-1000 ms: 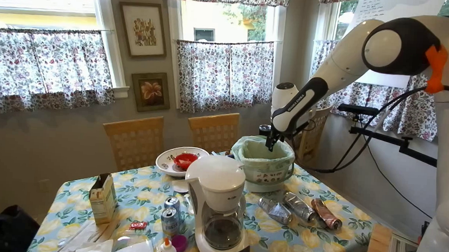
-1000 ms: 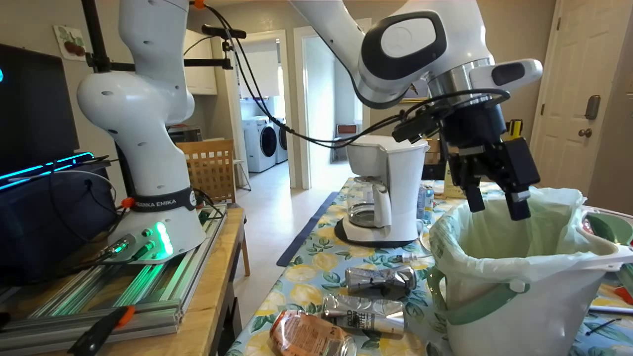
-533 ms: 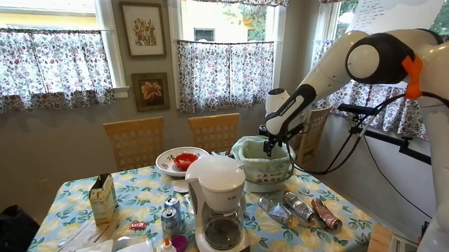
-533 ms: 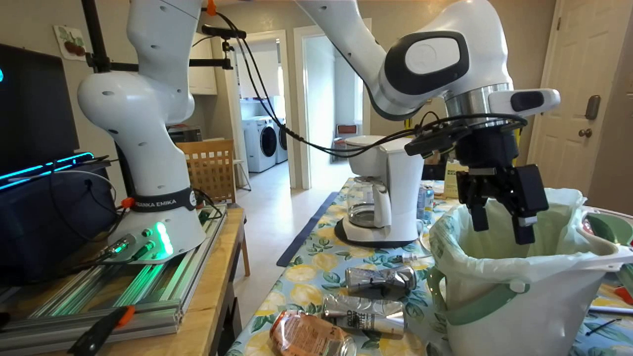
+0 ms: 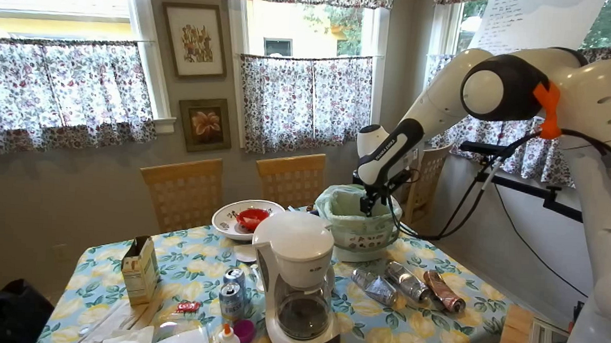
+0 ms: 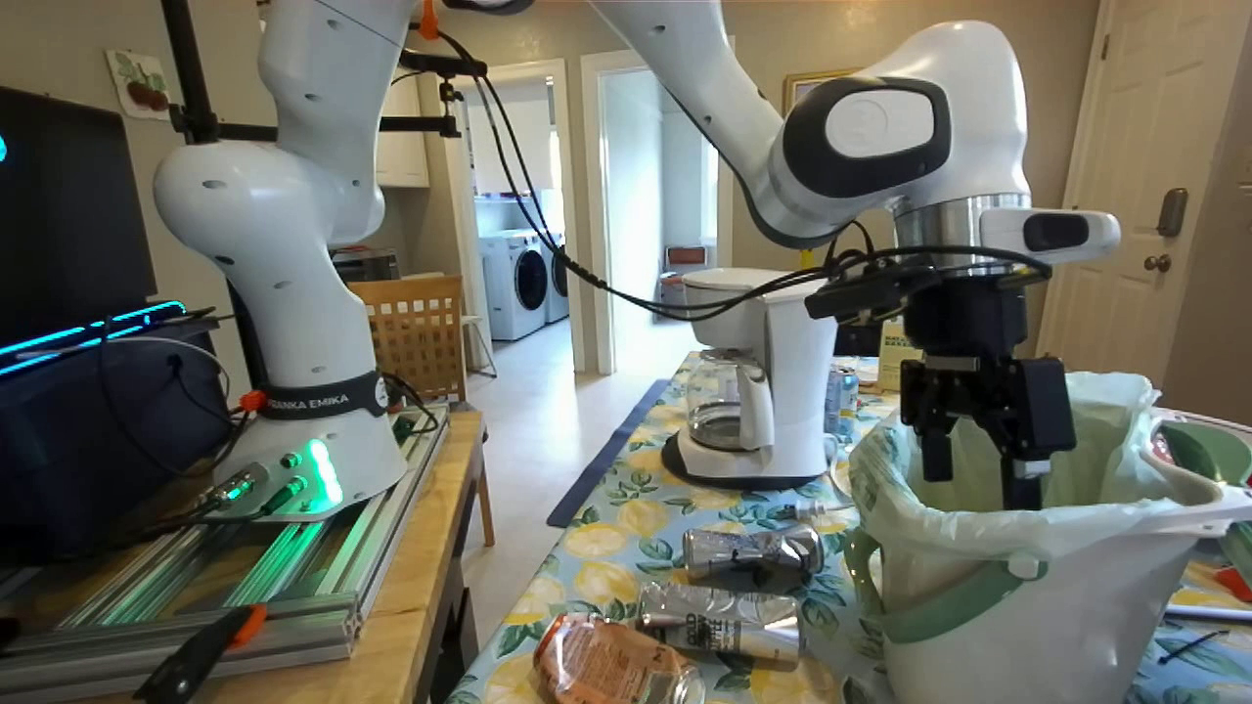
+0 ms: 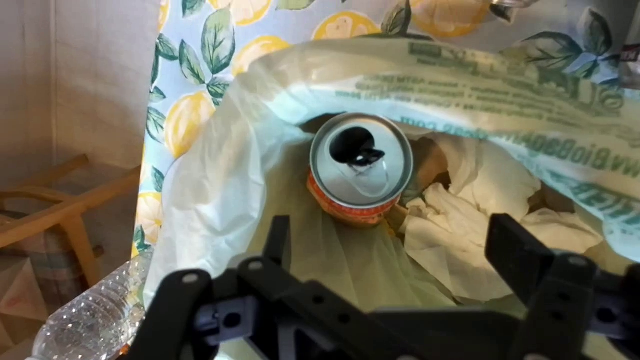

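Observation:
My gripper (image 7: 390, 240) is open and empty, its fingers wide apart. In both exterior views the gripper (image 6: 981, 484) (image 5: 368, 208) points down into the mouth of a white bin (image 6: 1037, 616) (image 5: 367, 241) lined with a pale green bag (image 7: 210, 180). In the wrist view an orange-red can (image 7: 361, 167) with a silver, opened top stands inside the bag, beyond the fingers and a little left of the middle between them. Crumpled white paper (image 7: 450, 240) lies to its right. The fingers touch neither. The bin's contents are hidden in both exterior views.
Two crushed silver cans (image 6: 753, 555) (image 6: 722, 621) and a crushed orange can (image 6: 611, 665) lie beside the bin. A white coffee maker (image 5: 300, 256), blue cans (image 5: 231, 299), a box (image 5: 140, 273) and a plate with a red bowl (image 5: 252, 218) share the table. A clear bottle (image 7: 95, 310) is left of the bin.
My gripper has moved down, with its fingertips now lower in the bin's mouth. It has straightened to point more nearly straight down. The cans and bin have not moved.

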`<action>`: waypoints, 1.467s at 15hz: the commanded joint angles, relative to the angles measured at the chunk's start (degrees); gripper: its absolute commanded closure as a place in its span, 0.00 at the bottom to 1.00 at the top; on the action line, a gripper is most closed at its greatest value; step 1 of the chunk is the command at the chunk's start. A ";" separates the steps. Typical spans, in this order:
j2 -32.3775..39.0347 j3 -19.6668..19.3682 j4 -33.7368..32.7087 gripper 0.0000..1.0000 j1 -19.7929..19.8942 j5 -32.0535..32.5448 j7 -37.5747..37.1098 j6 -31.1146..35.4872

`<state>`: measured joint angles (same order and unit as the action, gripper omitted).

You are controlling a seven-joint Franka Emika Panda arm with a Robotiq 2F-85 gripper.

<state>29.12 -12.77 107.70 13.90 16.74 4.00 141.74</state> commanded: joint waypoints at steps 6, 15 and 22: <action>3.99 -0.87 -5.04 0.00 -0.65 0.18 -0.19 -6.96; 7.23 -0.72 -7.50 0.00 -0.47 0.47 0.79 -6.35; 8.60 -0.72 -8.07 0.00 -0.35 0.42 1.28 -6.60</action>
<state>36.12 -13.10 101.67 13.83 16.91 4.21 136.54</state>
